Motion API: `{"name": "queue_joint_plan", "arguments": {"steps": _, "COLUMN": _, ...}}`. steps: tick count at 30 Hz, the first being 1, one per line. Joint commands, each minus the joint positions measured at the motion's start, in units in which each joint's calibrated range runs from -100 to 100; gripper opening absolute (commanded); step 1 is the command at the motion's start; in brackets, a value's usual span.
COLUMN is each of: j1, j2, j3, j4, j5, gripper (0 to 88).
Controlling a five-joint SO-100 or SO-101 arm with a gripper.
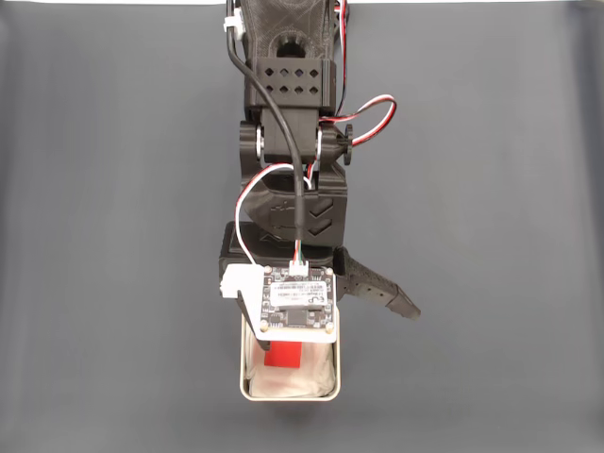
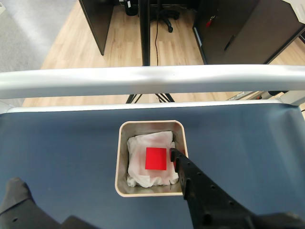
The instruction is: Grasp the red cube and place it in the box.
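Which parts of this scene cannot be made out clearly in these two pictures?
- Fixed view: the arm's camera board covers the upper part of the box and part of the red cube.
- Wrist view: one finger of the gripper hides the box's near right corner.
- Both views: whether the cube lies flat on the white lining cannot be told.

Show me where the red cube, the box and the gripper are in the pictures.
red cube [image 2: 156, 158], wrist view, middle of its top face.
box [image 2: 122, 139], wrist view, left part of its pale rim.
gripper [image 2: 97, 179], wrist view, midway between the two black fingertips, jaws open.
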Motion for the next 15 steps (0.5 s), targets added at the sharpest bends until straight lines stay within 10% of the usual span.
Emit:
{"name": "queue_joint_plan", "arguments": {"steps": 1, "j1": 0.2, "j2": -3.2, "j3": -2.8, "j4": -1.4, "j5": -0.3, "gripper": 61.1}}
{"name": "queue_joint_plan", "arguments": {"steps": 15, "j1": -0.2, "j2": -3.5, "j3": -2.7, "j4": -1.7, "j5": -0.5, "gripper": 58.5}}
